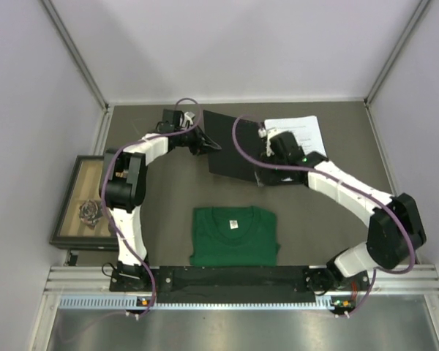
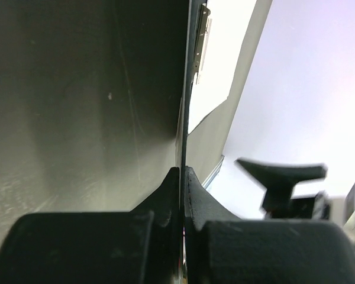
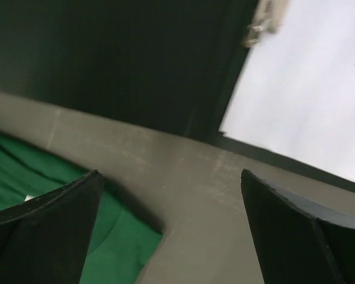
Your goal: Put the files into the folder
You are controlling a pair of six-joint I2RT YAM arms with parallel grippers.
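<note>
The folder (image 1: 230,150) lies open at the back middle of the table, its black cover raised. My left gripper (image 1: 203,143) is shut on the cover's thin edge; in the left wrist view the fingers (image 2: 182,180) pinch the black cover (image 2: 106,89) edge-on. The files (image 1: 300,129), white sheets with black text, lie on the folder's right half under a metal clip (image 2: 202,35). My right gripper (image 1: 272,148) hovers over the folder's near edge, open and empty. The right wrist view shows its gripper (image 3: 171,195) above bare table, with the black folder face (image 3: 136,59) and files (image 3: 307,89) beyond.
A folded green shirt (image 1: 234,234) lies at the front middle and also shows in the right wrist view (image 3: 35,177). A dark-framed picture box (image 1: 84,201) sits at the left edge. Grey walls close in the back and sides.
</note>
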